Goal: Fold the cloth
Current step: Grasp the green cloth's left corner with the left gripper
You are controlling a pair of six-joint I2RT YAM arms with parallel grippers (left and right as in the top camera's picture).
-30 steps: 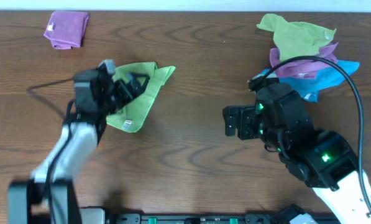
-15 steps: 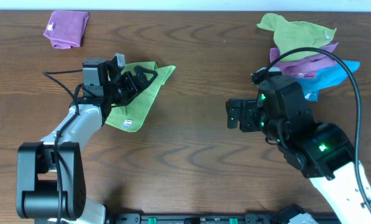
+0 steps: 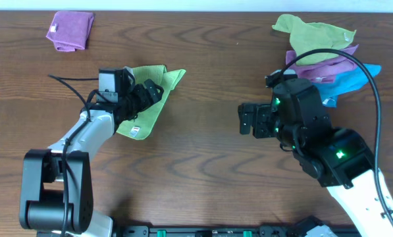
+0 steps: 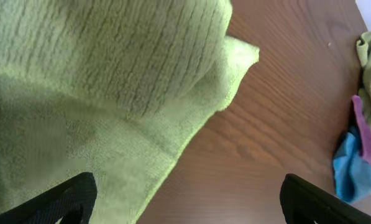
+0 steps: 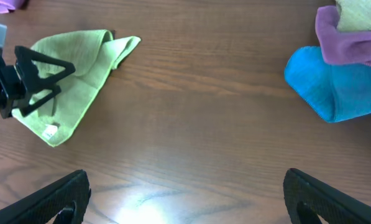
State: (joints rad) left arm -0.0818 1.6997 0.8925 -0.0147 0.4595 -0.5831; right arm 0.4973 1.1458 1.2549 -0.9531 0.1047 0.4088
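A light green cloth (image 3: 150,99) lies folded on the wooden table, left of centre, with a white tag at its near corner. It fills the upper left of the left wrist view (image 4: 98,74) and shows in the right wrist view (image 5: 79,74). My left gripper (image 3: 147,94) hovers over the cloth, jaws wide open and empty; its fingertips (image 4: 67,199) frame the cloth's edge. My right gripper (image 3: 247,120) is open and empty over bare table, right of centre, well away from the green cloth.
A folded purple cloth (image 3: 72,30) lies at the far left corner. A pile of olive, purple and blue cloths (image 3: 324,49) sits at the far right, also in the right wrist view (image 5: 343,68). A black cable loops over the right arm.
My left gripper has come down over the green cloth. The right arm has moved slightly up the frame. The cloth has kept its shape.
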